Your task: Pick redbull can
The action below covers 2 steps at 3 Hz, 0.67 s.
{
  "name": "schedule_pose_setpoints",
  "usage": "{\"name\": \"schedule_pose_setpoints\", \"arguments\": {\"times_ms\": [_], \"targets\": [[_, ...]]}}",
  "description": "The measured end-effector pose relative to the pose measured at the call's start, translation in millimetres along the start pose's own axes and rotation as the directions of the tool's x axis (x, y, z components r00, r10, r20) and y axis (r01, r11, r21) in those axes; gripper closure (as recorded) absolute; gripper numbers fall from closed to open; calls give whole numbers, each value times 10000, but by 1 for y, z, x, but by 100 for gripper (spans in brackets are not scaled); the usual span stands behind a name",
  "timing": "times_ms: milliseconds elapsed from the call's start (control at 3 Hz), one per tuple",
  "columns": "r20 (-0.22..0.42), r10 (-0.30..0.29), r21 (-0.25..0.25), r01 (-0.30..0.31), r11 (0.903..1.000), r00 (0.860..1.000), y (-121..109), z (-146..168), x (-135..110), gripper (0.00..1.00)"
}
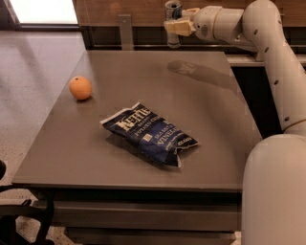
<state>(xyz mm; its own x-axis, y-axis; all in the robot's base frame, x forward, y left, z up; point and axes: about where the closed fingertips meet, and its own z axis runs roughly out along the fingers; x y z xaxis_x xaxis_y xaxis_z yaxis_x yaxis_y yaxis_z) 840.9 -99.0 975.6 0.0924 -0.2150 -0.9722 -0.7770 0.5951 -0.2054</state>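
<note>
The redbull can point(172, 10) is a slim blue and silver can with a silver top. It is held upright in the air above the far edge of the table. My gripper point(174, 27) is shut on the can's middle, with the arm reaching in from the right. The can's lower end point(173, 40) shows below the fingers, clear of the table top. Its shadow lies on the table below.
A grey table point(119, 72) carries an orange point(80, 88) at the left and a dark blue chip bag point(149, 134) in the middle. A wooden wall and a ledge run behind the table. My white base point(275, 191) stands at the right front.
</note>
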Motion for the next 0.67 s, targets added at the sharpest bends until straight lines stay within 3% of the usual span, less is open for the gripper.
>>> {"name": "schedule_pose_setpoints", "arguments": {"times_ms": [667], "targets": [[-198, -388, 149, 391, 9991, 9991, 3, -12, -15, 100]]}}
